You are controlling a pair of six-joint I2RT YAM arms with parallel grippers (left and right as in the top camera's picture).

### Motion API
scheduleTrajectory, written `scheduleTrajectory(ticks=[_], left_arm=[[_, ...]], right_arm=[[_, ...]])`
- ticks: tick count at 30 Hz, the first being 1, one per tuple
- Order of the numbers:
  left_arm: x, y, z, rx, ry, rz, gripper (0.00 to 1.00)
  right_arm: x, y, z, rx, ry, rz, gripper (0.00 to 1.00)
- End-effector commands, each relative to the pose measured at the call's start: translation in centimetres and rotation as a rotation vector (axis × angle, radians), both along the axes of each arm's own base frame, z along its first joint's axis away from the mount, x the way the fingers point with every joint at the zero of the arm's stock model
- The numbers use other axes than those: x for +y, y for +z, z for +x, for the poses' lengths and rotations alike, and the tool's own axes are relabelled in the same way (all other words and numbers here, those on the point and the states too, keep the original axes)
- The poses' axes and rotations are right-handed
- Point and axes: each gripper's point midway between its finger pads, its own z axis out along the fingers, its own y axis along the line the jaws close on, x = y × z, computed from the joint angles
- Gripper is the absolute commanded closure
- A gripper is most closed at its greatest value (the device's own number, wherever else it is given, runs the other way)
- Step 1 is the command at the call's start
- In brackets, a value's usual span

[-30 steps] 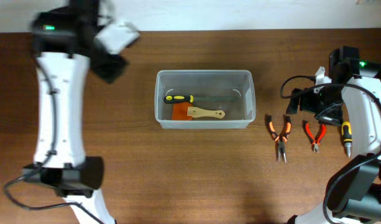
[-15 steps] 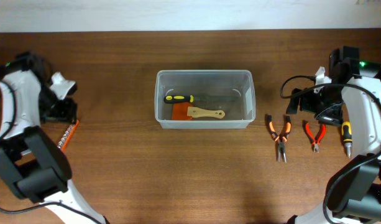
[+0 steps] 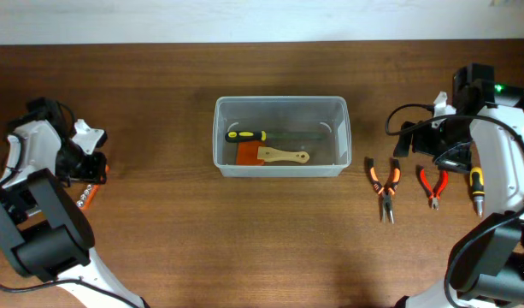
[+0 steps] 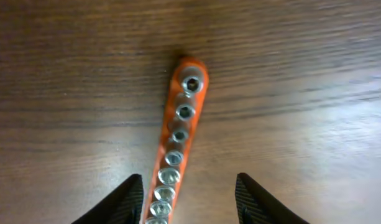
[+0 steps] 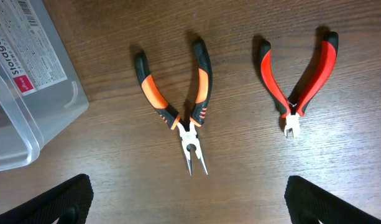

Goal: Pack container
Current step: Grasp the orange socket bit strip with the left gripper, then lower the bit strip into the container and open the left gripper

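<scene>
Sitting in the middle: the container (image 3: pixel 281 100), a clear tub, rests on the brown table (image 3: pixel 244 248), well apart from both arms.
Inside the tub: a yellow and black screwdriver (image 3: pixel 246 135) and an orange scraper (image 3: pixel 274 155) with a wooden handle lie close together on the bottom.
Left gripper (image 4: pixel 189 200): it is far out on the left side of the table, low over the socket rail (image 4: pixel 178 134). Its jaws are spread apart, with one finger on each side of the rail. They are not squeezing it and hold nothing.
Socket rail: it is orange and lies flat on the wood, with a row of shiny round sockets along it.
Right gripper (image 5: pixel 193 202): it hangs on the right side of the table, above the pliers. Its jaws are wide apart with nothing between them.
Orange pliers (image 5: pixel 184 118): they lie just right of the tub, handles spread, with the thin nose pointing at the robot's side of the table.
Red cutters (image 5: pixel 296 87): they lie beside the orange pliers, not touching them, and point the same way.
Far screwdriver (image 3: pixel 476 190): it lies right of the red cutters, close by the right arm.
</scene>
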Motion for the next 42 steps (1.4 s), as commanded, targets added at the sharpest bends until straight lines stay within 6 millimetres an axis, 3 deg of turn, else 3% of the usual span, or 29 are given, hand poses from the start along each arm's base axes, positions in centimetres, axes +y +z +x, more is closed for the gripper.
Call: scheduleTrajectory(ticks=[1, 8, 12, 19, 24, 25, 27, 30, 36, 42], left_arm=[[0.5, -0.9, -0.6, 0.018, -0.015, 0.033, 0.49], [0.8, -1.4, 0.0, -0.01, -0.038, 0.054, 0.49], [0.8, -1.9, 0.0, -0.003, -0.064, 0.051, 0.61], [0.1, -4.2, -0.7, 0.047, -0.057, -0.001, 0.62], [0.1, -4.3, -0.7, 0.05, -0.057, -0.002, 0.62], [0.1, -4.3, -0.7, 0.05, -0.057, -0.002, 0.66], [0.0, -4.3, -0.9, 0.056, -0.057, -0.005, 0.97], [-0.4, -3.9, -1.3, 0.08, -0.061, -0.018, 0.98], [-1.7, -0.6, 0.4, 0.085, -0.055, -0.014, 0.98], [-5.1, 7.5, 4.4, 0.031, -0.168, 0.008, 0.98]], right_arm=[[0.1, 0.2, -0.1, -0.007, -0.003, 0.007, 0.01], [0.1, 0.2, -0.1, -0.007, -0.003, 0.007, 0.01], [0.1, 0.2, -0.1, -0.007, -0.003, 0.007, 0.01], [0.1, 0.2, -0.1, -0.007, -0.003, 0.007, 0.01], [0.1, 0.2, -0.1, -0.007, -0.003, 0.007, 0.01], [0.1, 0.2, -0.1, -0.007, -0.003, 0.007, 0.01], [0.1, 0.2, -0.1, -0.007, -0.003, 0.007, 0.01], [0.1, 0.2, -0.1, -0.007, -0.003, 0.007, 0.01], [0.1, 0.2, -0.1, -0.006, -0.003, 0.007, 0.01], [0.1, 0.2, -0.1, -0.007, -0.003, 0.007, 0.01]])
